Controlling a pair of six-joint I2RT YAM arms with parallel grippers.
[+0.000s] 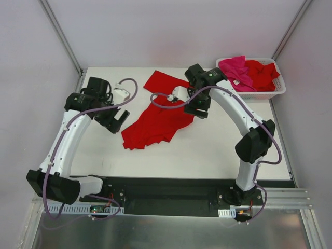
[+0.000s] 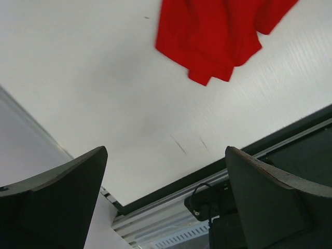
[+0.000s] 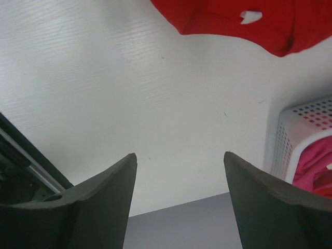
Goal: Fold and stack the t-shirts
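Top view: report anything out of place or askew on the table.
The red shirt lies bunched and twisted diagonally across the table, not spread flat. More shirts sit heaped in the basket. Nothing looks spilled or damaged.

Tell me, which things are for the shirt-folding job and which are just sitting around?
For the job:
- crumpled bright red cloth t-shirt, lying on the flat white table
- magenta-pink cloth t-shirt, in the white slotted plastic basket
- second red cloth t-shirt, beside the pink one in the basket

Just sitting around:
- white slotted plastic basket
- flat white table
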